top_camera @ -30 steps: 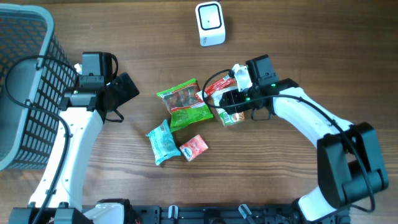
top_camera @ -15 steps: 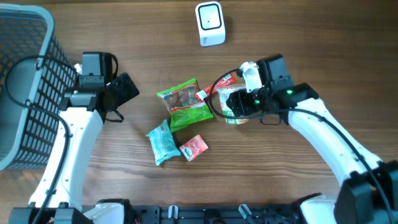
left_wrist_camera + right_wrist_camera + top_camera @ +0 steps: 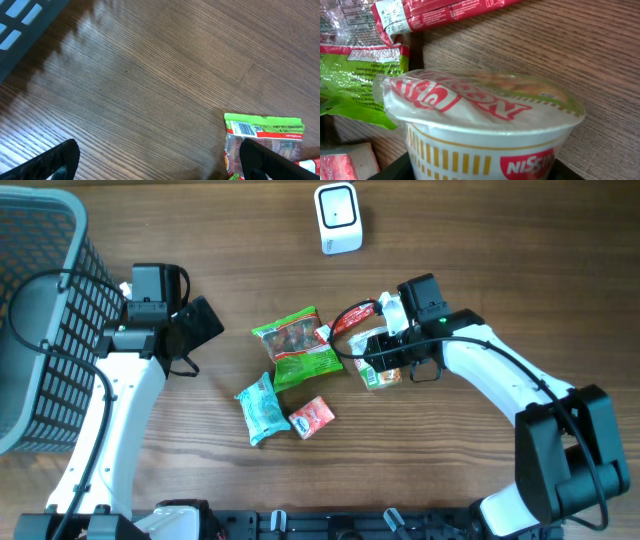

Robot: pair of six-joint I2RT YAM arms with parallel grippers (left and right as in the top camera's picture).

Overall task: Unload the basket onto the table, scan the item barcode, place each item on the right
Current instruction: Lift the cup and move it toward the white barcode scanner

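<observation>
Right between the fingers of my right tool [image 3: 384,358] sits the noodle cup [image 3: 485,125]; whether they clamp it I cannot tell. My left tool [image 3: 198,323] hangs spread apart. Beyond the red packet [image 3: 352,316] stands the scanner [image 3: 338,218], well apart, nearer my right arm.

Wood-grain table [image 3: 500,240], brown — evenly lit

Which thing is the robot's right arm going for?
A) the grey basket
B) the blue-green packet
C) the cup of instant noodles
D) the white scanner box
C: the Nissin noodle cup fills the right wrist view, close between the fingers, and from overhead the right gripper sits right at that cup.
</observation>
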